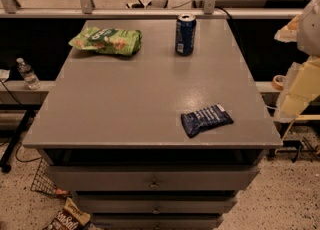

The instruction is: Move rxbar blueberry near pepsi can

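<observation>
rxbar blueberry [206,120] left of right-edge gripper [298,95], apart

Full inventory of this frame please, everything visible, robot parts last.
rxbar blueberry: 1, dark blue with white lettering, flat on the tabletop, near right
pepsi can: 1, dark blue with silver top, upright at the tabletop's far edge, right of centre
chip bag: 1, green, lying on the tabletop, far left
table: 1, grey, centre of view, drawers in its front
water bottle: 1, clear, upright on a ledge left of the table
snack bag: 1, brown and white, on the floor at bottom left
hand: 1, cream, at the right edge of view, beside the table and off its top, holding nothing visible
</observation>
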Tool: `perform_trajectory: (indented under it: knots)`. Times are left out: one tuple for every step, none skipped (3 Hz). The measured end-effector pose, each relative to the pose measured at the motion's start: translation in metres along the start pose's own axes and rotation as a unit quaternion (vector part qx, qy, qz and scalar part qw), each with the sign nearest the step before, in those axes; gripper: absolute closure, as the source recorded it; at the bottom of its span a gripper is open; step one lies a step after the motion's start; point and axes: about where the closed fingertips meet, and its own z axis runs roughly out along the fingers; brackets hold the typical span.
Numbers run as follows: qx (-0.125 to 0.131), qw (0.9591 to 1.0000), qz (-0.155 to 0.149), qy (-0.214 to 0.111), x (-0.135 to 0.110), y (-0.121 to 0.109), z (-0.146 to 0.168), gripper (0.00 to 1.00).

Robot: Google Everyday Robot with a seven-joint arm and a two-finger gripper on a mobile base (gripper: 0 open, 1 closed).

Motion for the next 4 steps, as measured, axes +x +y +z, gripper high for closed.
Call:
perform_trajectory:
  knots:
    - [0.000, 1.0000, 0.000, 0.000, 0.000, 0.000, 0.000, 0.00]
    - [-0.010, 0.9994, -0.026, -0.018, -0.008, -0.001, 0.011, 0.00]
    - [-0.054, 0.9885, -0.117, -0.078, -0.038, -0.003, 0.057, 0.00]
    - [-0.101, 0.9661, -0.196, -0.135, -0.065, -0.001, 0.104, 0.00]
